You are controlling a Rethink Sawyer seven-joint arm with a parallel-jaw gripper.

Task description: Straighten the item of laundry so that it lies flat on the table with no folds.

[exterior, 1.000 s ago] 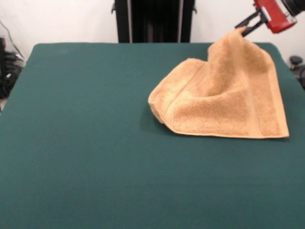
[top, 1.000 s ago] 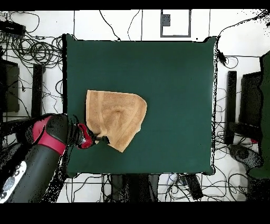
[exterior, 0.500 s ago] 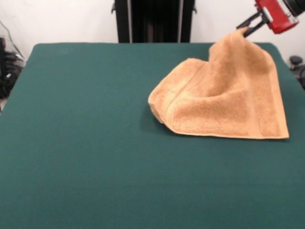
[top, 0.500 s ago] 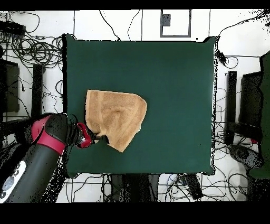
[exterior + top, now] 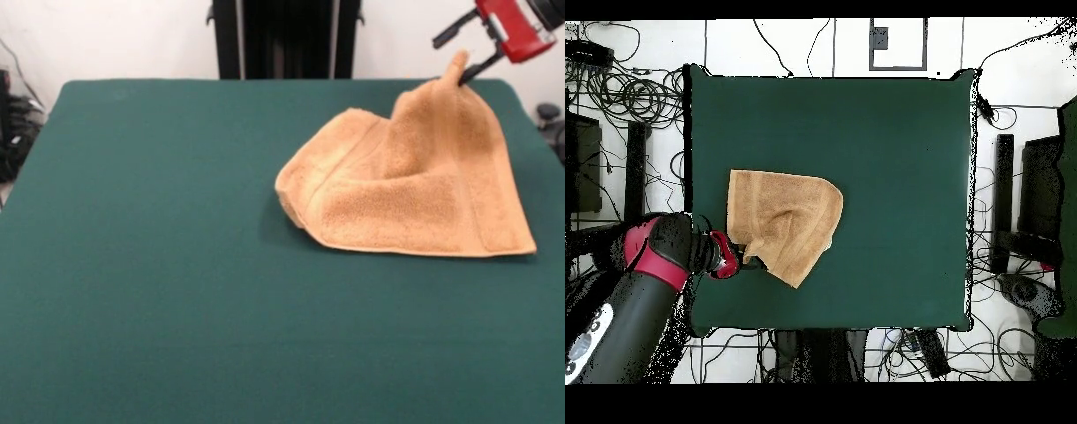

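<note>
The golden tan towel (image 5: pixel 415 190) lies on the right half of the green table (image 5: pixel 177 221), folded over itself, with one corner standing up in a peak at the far right. My red gripper (image 5: pixel 463 51) is at that peak with its black fingers spread; the peak rests against the lower finger (image 5: pixel 481 66). In the overhead view the towel (image 5: pixel 787 222) lies left of centre, and the gripper (image 5: pixel 737 262) is at its lower left corner.
The black pedestal (image 5: pixel 284 40) stands behind the table's far edge. Cables and equipment (image 5: pixel 625 100) lie on the floor around the table. The towel's right edge lies near the table's right edge (image 5: pixel 538 132).
The gripper's fingers have opened off the towel's raised corner. The corner has sagged slightly and still stands up. The rest of the towel has not moved.
</note>
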